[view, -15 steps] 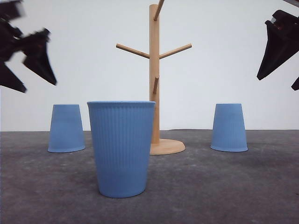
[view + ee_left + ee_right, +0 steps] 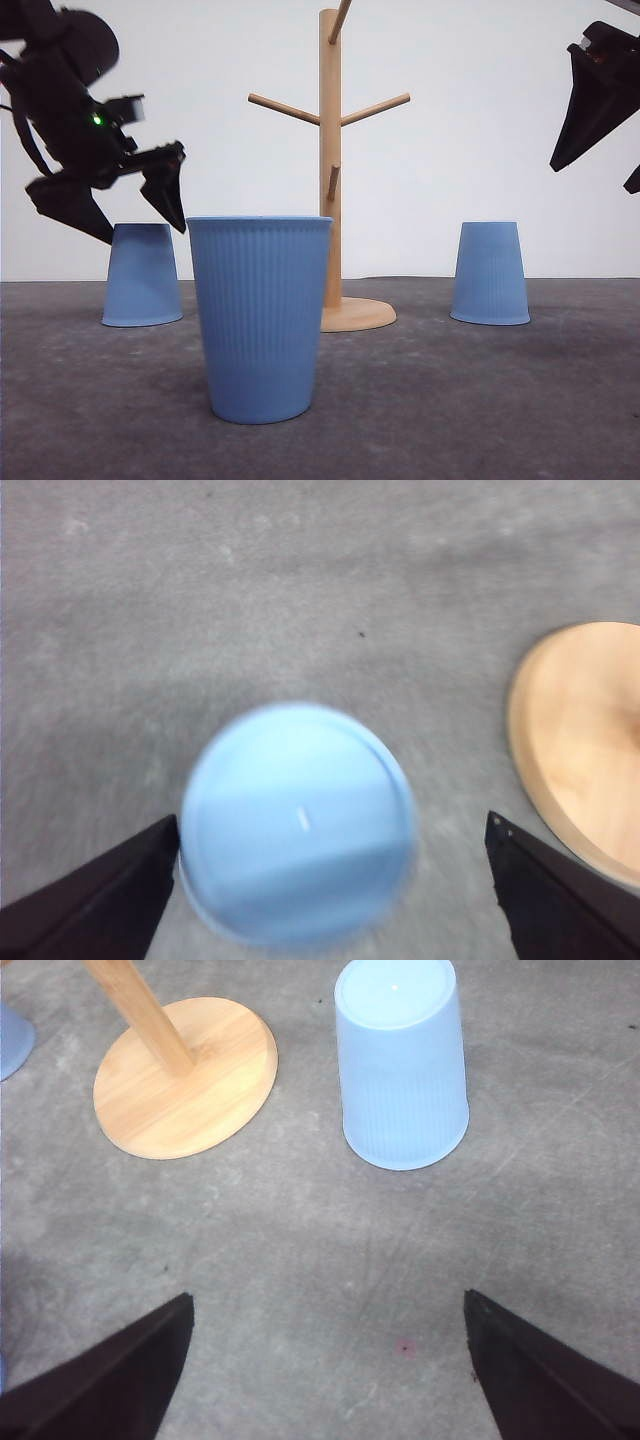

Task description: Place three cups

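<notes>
Three light-blue ribbed cups stand on the grey table. The nearest cup (image 2: 260, 320) is upright in the middle. The left cup (image 2: 142, 278) and the right cup (image 2: 490, 272) stand upside down further back. My left gripper (image 2: 143, 230) is open and hangs just over the left cup; the left wrist view shows that cup's flat base (image 2: 298, 820), blurred, between the spread fingers (image 2: 90, 905). High at the right, my right gripper (image 2: 590, 178) is open and holds nothing; its wrist view shows the right cup (image 2: 400, 1060) well ahead of the gripper (image 2: 327, 1298).
A wooden peg stand (image 2: 330, 150) rises behind the middle cup on a round base (image 2: 358, 314), between the two inverted cups. That base also shows in the wrist views (image 2: 580, 740) (image 2: 185, 1075). A white wall closes the back.
My left gripper has swung right and down, from the upper left edge to just above the left cup. The right gripper and all cups have stayed put.
</notes>
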